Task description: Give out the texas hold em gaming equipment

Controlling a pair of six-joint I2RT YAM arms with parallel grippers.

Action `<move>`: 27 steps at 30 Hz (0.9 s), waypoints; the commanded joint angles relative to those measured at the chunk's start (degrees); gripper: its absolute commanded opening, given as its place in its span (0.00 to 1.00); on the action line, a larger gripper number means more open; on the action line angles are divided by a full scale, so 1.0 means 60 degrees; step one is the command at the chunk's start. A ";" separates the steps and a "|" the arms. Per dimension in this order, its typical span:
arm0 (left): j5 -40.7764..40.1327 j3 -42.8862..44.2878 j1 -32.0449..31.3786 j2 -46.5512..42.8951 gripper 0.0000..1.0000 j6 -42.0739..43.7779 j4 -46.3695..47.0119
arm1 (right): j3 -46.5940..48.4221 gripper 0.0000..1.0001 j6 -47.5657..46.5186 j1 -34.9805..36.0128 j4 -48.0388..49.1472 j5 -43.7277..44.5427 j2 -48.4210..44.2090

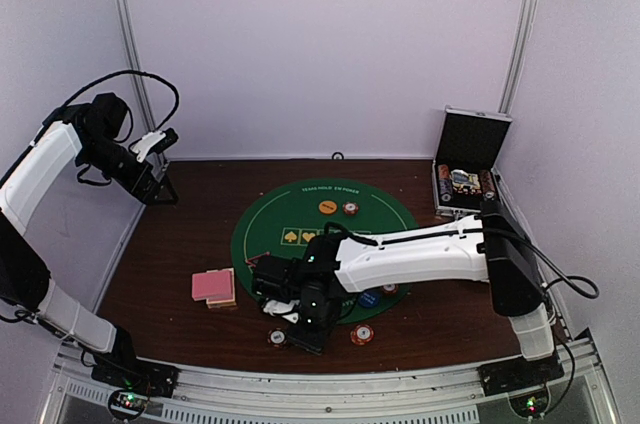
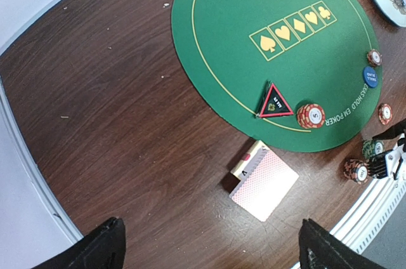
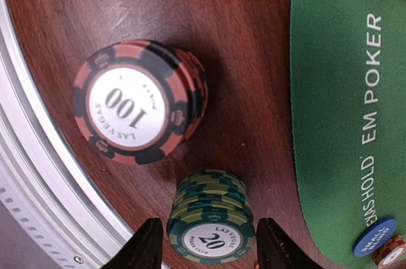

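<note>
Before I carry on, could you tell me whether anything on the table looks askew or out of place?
The card deck lies askew on the bare wooden table, off the green mat. Its pink-backed upper cards sit shifted sideways off the lower ones, exposing a white card face. Nothing else stands out.

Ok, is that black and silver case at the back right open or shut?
Open: the case has its lid standing upright off the base, and the inside is showing.
</note>
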 commanded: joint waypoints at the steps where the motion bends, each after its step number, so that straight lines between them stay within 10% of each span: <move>1: 0.0029 0.0242 0.0070 -0.0227 0.98 0.0161 -0.0046 | -0.0091 0.50 0.0051 0.0111 -0.0039 0.0234 -0.0236; 27: 0.0025 0.0323 0.0070 -0.0279 0.98 0.0185 -0.0043 | 0.0680 0.22 -0.0026 0.0068 -0.0885 0.1081 -0.0800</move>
